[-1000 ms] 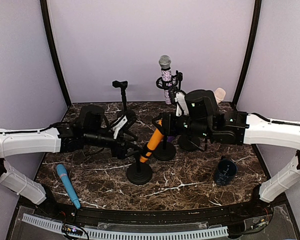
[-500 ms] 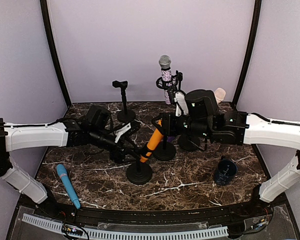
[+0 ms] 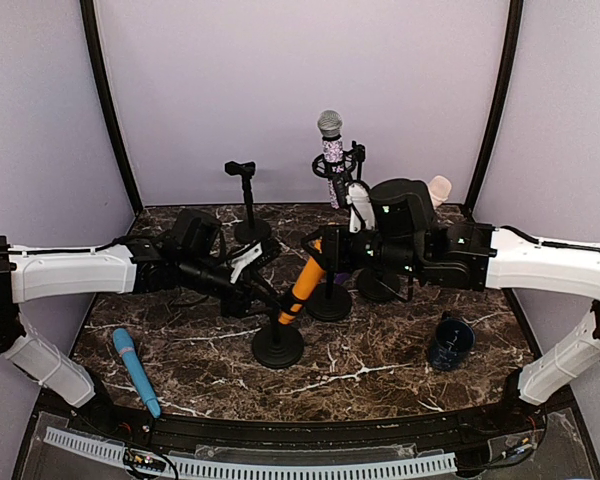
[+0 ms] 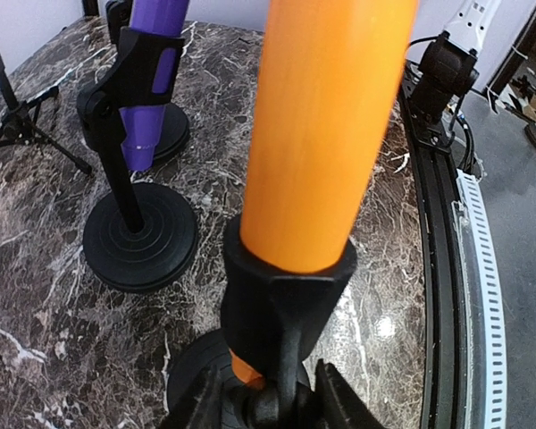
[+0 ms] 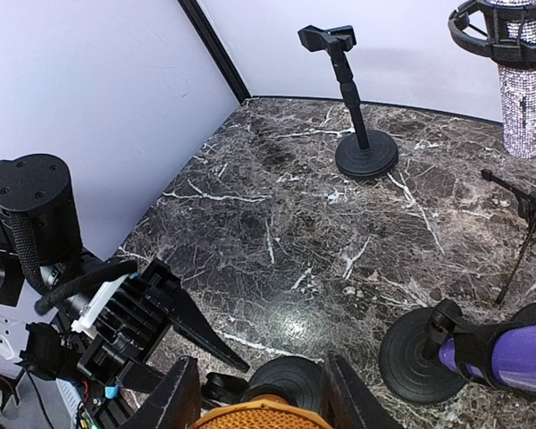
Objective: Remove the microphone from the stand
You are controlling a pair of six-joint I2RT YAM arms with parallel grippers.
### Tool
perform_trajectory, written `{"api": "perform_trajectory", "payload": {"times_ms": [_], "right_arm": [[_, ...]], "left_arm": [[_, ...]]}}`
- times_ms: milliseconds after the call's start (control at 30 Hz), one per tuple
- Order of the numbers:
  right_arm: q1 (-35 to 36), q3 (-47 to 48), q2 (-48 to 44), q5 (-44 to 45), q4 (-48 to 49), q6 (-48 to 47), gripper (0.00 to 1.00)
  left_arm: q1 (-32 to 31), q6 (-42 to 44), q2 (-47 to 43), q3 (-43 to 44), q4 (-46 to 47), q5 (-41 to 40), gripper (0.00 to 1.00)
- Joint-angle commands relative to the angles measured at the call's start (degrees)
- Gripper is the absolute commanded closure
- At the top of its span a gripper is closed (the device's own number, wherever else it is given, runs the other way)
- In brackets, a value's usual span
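At the middle of the bench (image 3: 380, 370), my right pincer (image 5: 259, 366) grasps the orange microphone (image 4: 326, 134) by its head. My left pincer (image 4: 266, 382), just below the clip (image 4: 281, 304), is closing around the stand (image 3: 277, 345).

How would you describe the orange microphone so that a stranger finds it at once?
Start at the middle of the dark marble table. There a smooth orange microphone leans in a short black stand with a round base. The purple microphone and the glittery silver microphone stand nearby; only this one is orange.
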Motion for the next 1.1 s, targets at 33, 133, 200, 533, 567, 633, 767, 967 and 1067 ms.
{"api": "perform_trajectory", "payload": {"times_ms": [33,133,200,533,567,633,767,967,1067], "right_arm": [[0.5,1.0,0.6,-1.1,4.9,-1.5,0.62],[0.5,1.2,0.7,-1.3,4.8,-2.2,0.62],[0.5,1.4,0.5,-1.1,4.7,-2.7,0.62],[0.2,0.9,-0.5,-4.7,5.9,-7.1,0.63],[0.1,0.5,-0.8,-5.7,6.2,-7.5,0.63],[-0.4,-0.2,-1.3,-7.8,7.0,-8.3,0.64],[-2.2,-2.6,-2.9,-13.5,9.9,-9.5,0.64],[-4.4,-3.0,-3.7,-14.9,11.3,-7.8,0.64],[-4.5,-2.2,-2.9,-13.9,10.9,-6.5,0.64]], "left_arm": [[0.1,2.2,-0.4,-0.9,0.8,-0.9,0.72],[0.1,2.5,-0.5,-1.1,0.8,-0.6,0.78],[0.2,2.7,-0.6,-1.4,0.8,-0.1,0.83],[0.2,3.9,-0.1,-1.3,-0.1,-1.2,0.97],[0.2,4.0,0.0,-1.3,-0.2,-1.4,0.98],[0.1,4.2,0.1,-1.2,-0.5,-1.7,1.0],[0.2,4.6,0.0,-1.1,-1.0,-2.2,1.0],[0.2,5.1,-0.2,-1.3,-1.2,-3.2,1.0],[0.1,5.4,-0.1,-1.3,-1.3,-3.8,1.0]]}}
